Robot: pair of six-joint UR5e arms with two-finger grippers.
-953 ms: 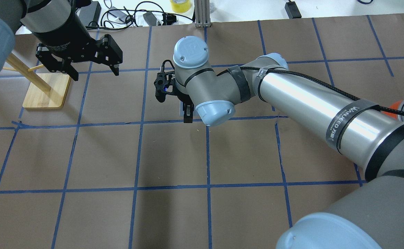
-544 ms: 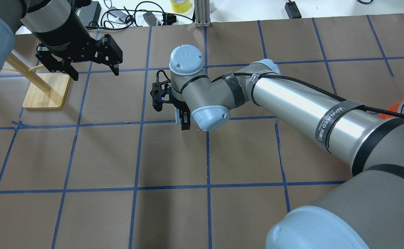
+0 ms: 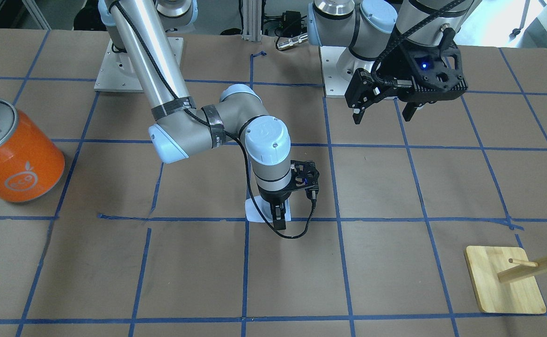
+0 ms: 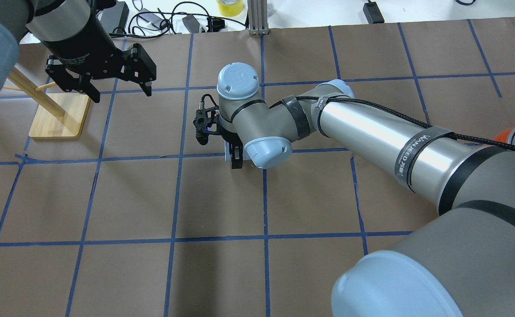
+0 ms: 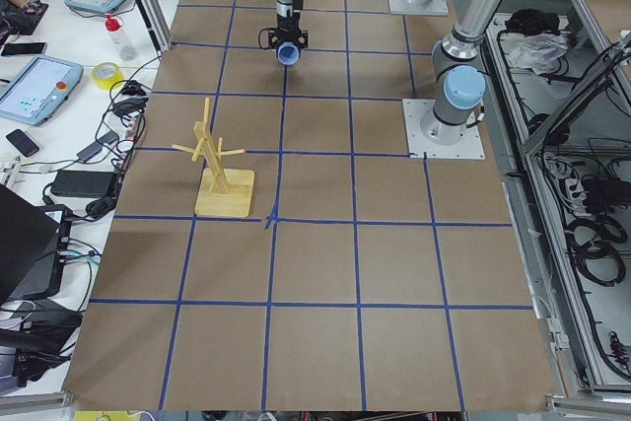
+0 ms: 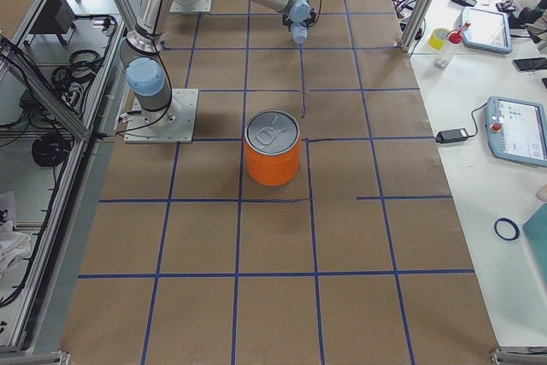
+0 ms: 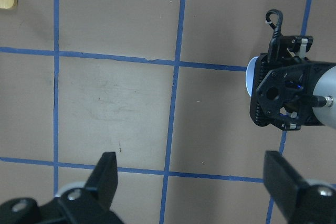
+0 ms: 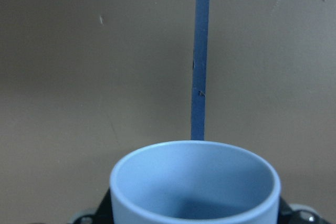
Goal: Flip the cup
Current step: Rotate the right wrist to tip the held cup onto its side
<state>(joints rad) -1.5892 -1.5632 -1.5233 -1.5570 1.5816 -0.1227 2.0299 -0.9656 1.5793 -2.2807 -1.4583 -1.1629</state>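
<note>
The cup (image 8: 194, 182) is a pale blue-white tumbler held in my right gripper (image 3: 275, 216), low over the table's middle. In the right wrist view its open mouth faces the camera, with the brown table beyond it. One black finger (image 4: 237, 159) shows beside a sliver of the cup (image 4: 227, 149) in the overhead view; the wrist hides the rest. The cup also shows in the front-facing view (image 3: 256, 210) and the left wrist view (image 7: 252, 74). My left gripper (image 4: 118, 90) hangs open and empty, high over the far left, well apart from the cup.
A big orange can (image 3: 13, 154) with a silver top stands on my right side of the table. A wooden peg stand (image 4: 59, 114) sits at the far left, under my left arm. Cables and a roll of yellow tape (image 4: 229, 6) lie beyond the far edge.
My right wrist has shifted a little to the left and toward me with the cup still in its grip. The left arm has not moved.
</note>
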